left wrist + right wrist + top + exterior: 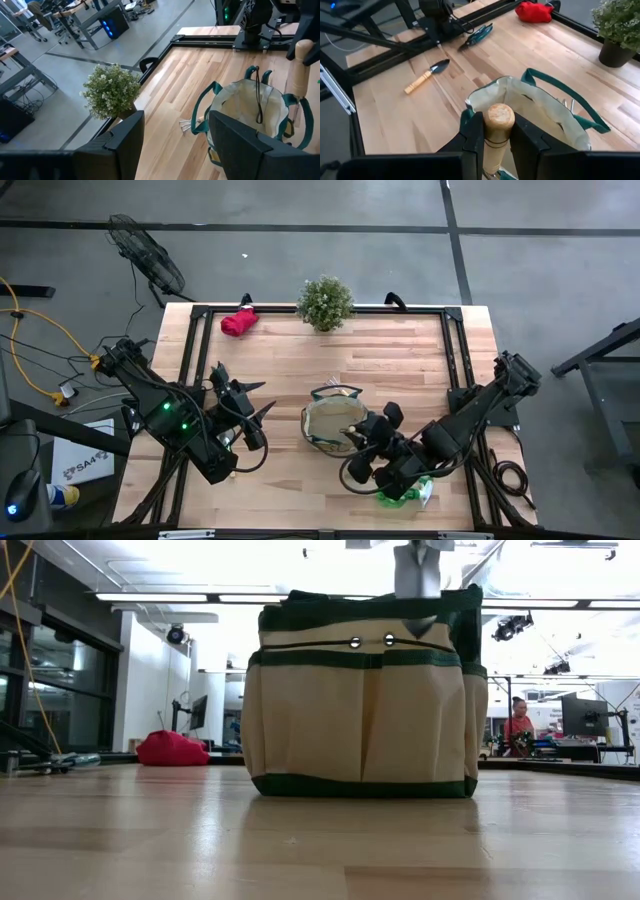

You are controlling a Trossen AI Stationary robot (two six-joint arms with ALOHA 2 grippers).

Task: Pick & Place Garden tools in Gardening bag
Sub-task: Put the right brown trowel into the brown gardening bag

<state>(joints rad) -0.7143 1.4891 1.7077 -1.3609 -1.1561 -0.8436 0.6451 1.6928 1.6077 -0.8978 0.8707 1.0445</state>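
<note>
The tan gardening bag with green trim stands open at mid-table; it fills the low view. My right gripper is over the bag's near rim, shut on a wooden-handled trowel. Its grey blade points down behind the rim. My left gripper is open and empty, left of the bag. A second trowel and the pruning shears lie flat on the table near the left arm. The red glove bundle lies at the far left. The green spray bottle lies under my right arm. My right gripper pinches the trowel's wooden handle between its two fingers, just below the rounded free end. The fingers lie across the handle. The trowel hangs upright, handle end up, its lower part going down into the bag's mouth.
A small bushy potted plant stands at the table's far edge. A pronged metal tool shows at the bag's far side. Black frame rails run along the table's sides. Bare wood lies between the bag and the far edge.
</note>
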